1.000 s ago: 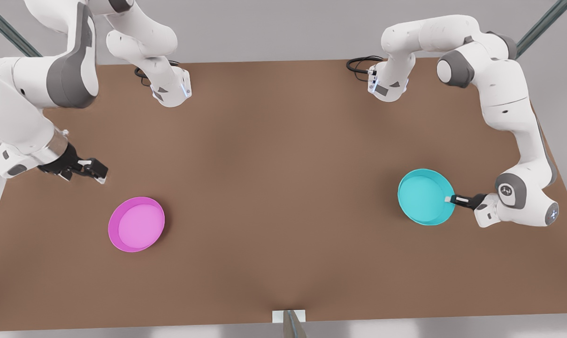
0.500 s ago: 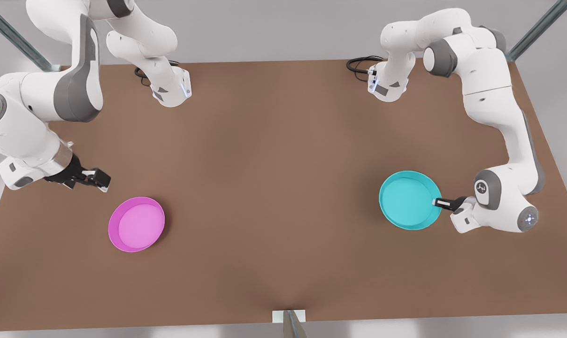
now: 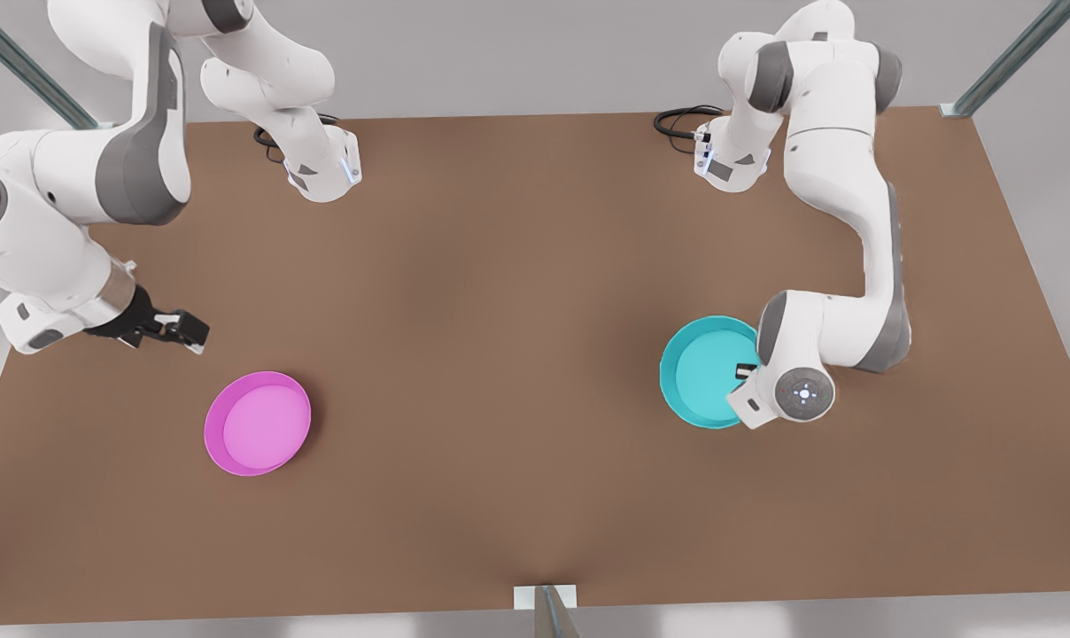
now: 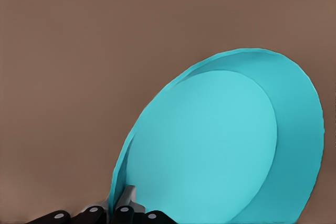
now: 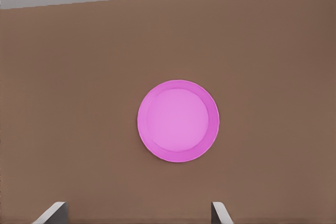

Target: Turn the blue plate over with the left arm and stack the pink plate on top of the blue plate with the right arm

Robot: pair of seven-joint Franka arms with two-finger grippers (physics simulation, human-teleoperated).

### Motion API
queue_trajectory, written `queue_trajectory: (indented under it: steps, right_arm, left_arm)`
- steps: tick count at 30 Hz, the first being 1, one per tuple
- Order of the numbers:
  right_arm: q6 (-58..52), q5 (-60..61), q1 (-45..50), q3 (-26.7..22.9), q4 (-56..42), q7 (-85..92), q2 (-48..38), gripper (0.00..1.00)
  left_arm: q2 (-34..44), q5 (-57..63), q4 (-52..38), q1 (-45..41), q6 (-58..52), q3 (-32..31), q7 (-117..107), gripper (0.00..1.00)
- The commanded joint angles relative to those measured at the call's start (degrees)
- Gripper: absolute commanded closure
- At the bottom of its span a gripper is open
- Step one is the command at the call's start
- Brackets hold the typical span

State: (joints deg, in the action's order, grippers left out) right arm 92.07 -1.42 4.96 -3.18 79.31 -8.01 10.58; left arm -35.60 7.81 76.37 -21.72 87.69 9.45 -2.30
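- Nearest, at the table's front edge in the front view: a small white bracket [image 3: 545, 596] with a grey bar, cut off by the frame.
- Round shallow magenta-pink plastic plate [image 3: 258, 423], flat on the brown table [image 3: 500, 292] toward the front view's left, floor up, rim fully visible; seen whole and centred in the right wrist view [image 5: 178, 120].
- Right gripper [image 3: 183, 330], black, two-fingered, hanging above the table just beyond the pink plate and apart from it; fingers spread wide, their pale tips [image 5: 52, 212] cut off at the edge of the right wrist view.
- Round shallow cyan-turquoise plastic plate [image 3: 703, 372], toward the front view's right, tilted off the table with its inner floor facing the camera; its right portion is hidden behind the left arm's wrist [image 3: 792, 390].
- Left gripper [image 3: 746, 371], mostly hidden by its own wrist in the front view; in the left wrist view its fingers [image 4: 123, 211] pinch the blue plate's rim [image 4: 210, 140], one finger on each side of the wall, fingers cut off by the frame.
- Farthest: two white arm bases [image 3: 322, 168] with black cables at the table's back edge, and grey frame struts in the corners, cut off.
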Motion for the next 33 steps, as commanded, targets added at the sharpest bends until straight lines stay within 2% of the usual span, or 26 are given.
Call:
queue_trajectory:
  steps: [1,6,9,10,16,22,33]
  right_arm:
    - [0.1,0.2,0.0,-0.1,-0.1,0.0,0.1,0.00]
    - [0.5,-1.0,0.1,0.0,-0.3,1.8,-3.5,0.00]
    - [1.3,-1.0,0.1,-0.1,-0.1,2.5,-1.8,0.00]
    - [4.3,-1.0,-0.6,-0.1,-0.4,2.6,1.4,0.00]
    - [-0.5,-0.1,-0.4,-0.3,-1.3,1.9,2.6,0.00]
    - [-0.1,0.1,-0.1,-0.3,-1.1,1.8,2.8,0.00]
    - [-1.4,-0.9,0.1,-0.1,-1.1,1.8,2.3,0.00]
  left_arm:
    - [0.1,1.7,0.0,-0.4,-0.1,0.0,-0.7,0.78]
    - [0.5,10.0,-0.1,-7.2,-0.2,0.0,-7.9,0.78]
    - [1.4,14.2,-0.1,-11.6,-1.6,0.1,-15.7,0.78]
    - [1.6,16.3,0.0,-13.4,-2.1,0.0,-18.3,0.78]
    - [1.5,27.1,-0.1,-21.6,-6.8,0.0,-29.9,0.78]
    - [0.7,32.3,-0.8,-28.4,-12.7,0.0,-39.0,0.79]
    - [-8.3,45.3,-4.1,-39.2,-20.8,0.0,-46.0,0.79]
